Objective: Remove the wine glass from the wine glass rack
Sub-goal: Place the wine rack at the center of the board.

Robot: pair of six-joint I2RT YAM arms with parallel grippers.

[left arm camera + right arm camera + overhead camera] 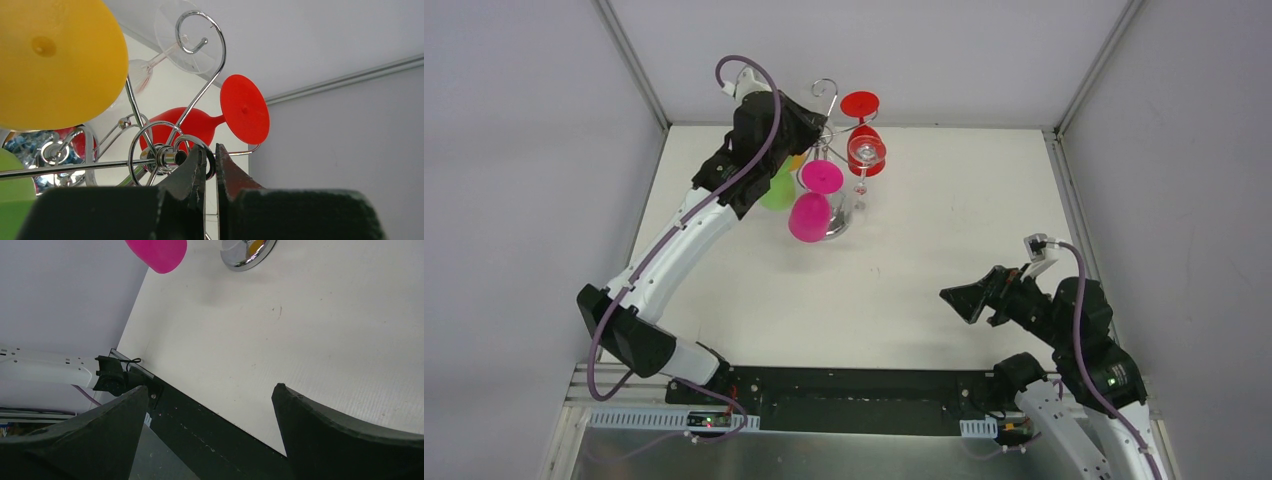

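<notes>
Top external shows us the wine glass rack [828, 131] upright, with the red wine glass [860, 103] and pink wine glass [809, 217] hanging from it foot-up, stems near vertical. Our left gripper [210, 165] is closed at the rack's hub, and we cannot tell whether it pinches wire. Our right gripper [211, 386] gapes empty, well apart from the rack.

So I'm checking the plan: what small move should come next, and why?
Probably bring the rack toward the right gripper: it is open but far off, while the left gripper is shut on the wine glass rack, apparently moving it.
</notes>
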